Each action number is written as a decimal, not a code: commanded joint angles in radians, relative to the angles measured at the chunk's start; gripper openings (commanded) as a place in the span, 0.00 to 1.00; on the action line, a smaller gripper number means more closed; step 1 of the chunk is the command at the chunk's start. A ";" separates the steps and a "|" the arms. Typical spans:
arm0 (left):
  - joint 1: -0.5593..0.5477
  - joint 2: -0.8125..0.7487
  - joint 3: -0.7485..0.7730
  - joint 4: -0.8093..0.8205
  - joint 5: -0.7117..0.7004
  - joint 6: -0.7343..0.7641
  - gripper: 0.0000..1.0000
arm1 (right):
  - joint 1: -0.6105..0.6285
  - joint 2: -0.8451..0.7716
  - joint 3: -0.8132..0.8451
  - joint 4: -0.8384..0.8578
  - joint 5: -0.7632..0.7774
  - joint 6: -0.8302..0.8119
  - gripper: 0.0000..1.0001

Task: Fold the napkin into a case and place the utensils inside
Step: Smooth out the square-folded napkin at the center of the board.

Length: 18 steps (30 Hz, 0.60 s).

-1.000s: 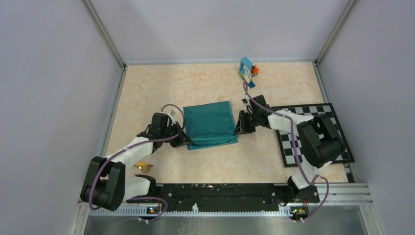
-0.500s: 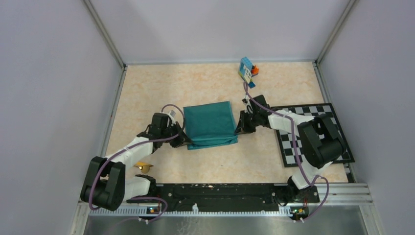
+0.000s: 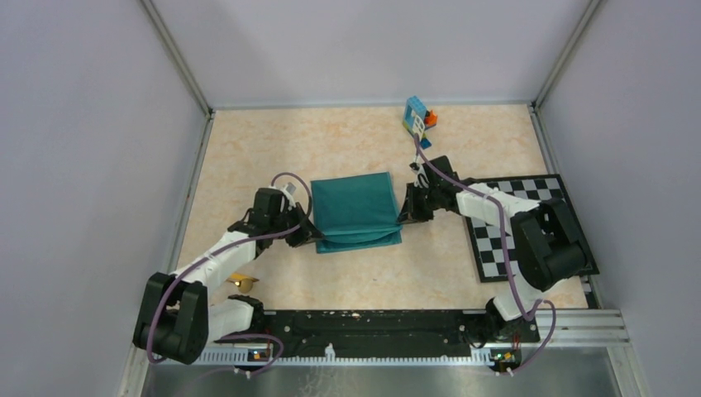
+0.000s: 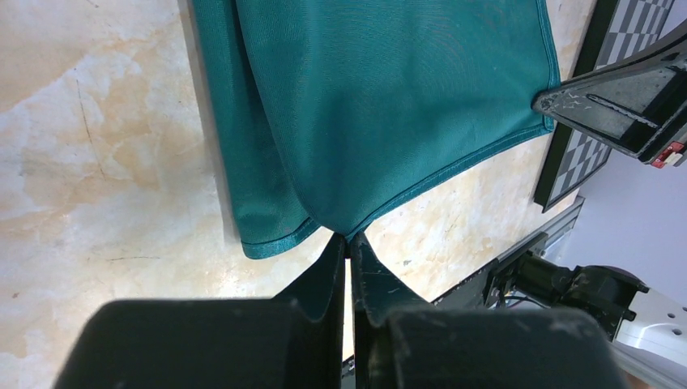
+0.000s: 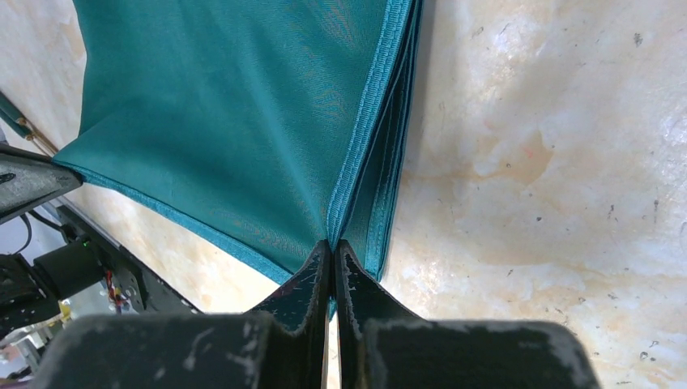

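The teal-green napkin lies folded in the middle of the table, its near layer lifted between both grippers. My left gripper is shut on its near left corner; in the left wrist view the cloth hangs from the pinched tips. My right gripper is shut on the near right corner; in the right wrist view the hemmed edge runs into the closed tips. A golden-yellow utensil lies by the left arm's base, partly hidden under the arm.
A black-and-white checkerboard mat lies at the right, partly under the right arm. Blue-orange toy blocks stand at the back. Walls close the table on the left, back and right. A black rail runs along the near edge.
Both grippers have lifted the napkin's near edge slightly; the front fold now bulges upward.
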 commanded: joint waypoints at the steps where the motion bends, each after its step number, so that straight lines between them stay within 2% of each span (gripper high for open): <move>1: 0.000 -0.021 0.031 -0.013 -0.006 0.019 0.05 | 0.007 -0.038 0.031 -0.017 -0.008 -0.008 0.00; 18: 0.001 -0.034 -0.033 -0.044 -0.067 0.035 0.03 | 0.020 0.014 -0.038 0.069 -0.045 0.037 0.00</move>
